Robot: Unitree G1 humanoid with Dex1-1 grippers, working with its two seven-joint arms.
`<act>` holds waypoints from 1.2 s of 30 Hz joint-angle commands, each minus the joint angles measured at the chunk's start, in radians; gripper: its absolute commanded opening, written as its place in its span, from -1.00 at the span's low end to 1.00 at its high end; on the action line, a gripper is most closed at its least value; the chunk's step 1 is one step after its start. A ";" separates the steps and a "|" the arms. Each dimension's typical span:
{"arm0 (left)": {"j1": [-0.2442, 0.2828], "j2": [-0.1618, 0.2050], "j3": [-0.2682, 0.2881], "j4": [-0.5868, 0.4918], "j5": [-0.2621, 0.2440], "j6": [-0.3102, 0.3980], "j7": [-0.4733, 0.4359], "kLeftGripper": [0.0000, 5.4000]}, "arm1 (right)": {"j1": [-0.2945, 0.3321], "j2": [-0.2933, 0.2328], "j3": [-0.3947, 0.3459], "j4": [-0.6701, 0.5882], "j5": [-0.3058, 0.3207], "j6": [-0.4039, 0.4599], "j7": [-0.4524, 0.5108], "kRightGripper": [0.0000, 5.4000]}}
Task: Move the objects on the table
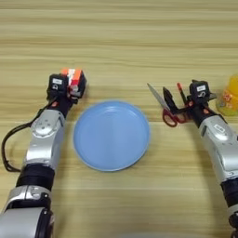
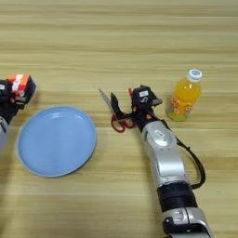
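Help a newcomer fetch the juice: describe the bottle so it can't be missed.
Start at the round light-blue plate, then look right past the scissors at the right pincer. The orange-juice bottle stands upright beyond it: the only orange, white-capped thing.

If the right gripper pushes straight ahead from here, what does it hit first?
The right gripper is already at the red-handled scissors; beyond them only bare table shows, though depth is uncertain.

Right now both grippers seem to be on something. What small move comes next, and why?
Probably move the left gripper right, to bring the cube over the plate; the right gripper's fingers sit at the red-handled scissors, blade pointing up-left, just right of the light-blue plate. The left gripper is at the puzzle cube beside the plate's upper left; the juice bottle stands apart.
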 commanded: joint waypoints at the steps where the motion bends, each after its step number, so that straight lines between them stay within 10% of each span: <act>1: 0.035 -0.002 -0.022 -0.084 -0.024 -0.012 -0.065 0.24 | 0.001 0.006 0.003 -0.013 0.003 0.014 -0.010 1.00; 23: 0.198 0.095 -0.189 -0.382 -0.008 0.181 -0.326 0.23 | 0.000 0.010 0.008 -0.010 -0.002 0.013 -0.024 1.00; 36: 0.229 0.109 -0.274 -0.352 0.032 0.225 -0.382 0.23 | -0.002 0.013 0.011 -0.007 -0.004 0.013 -0.029 1.00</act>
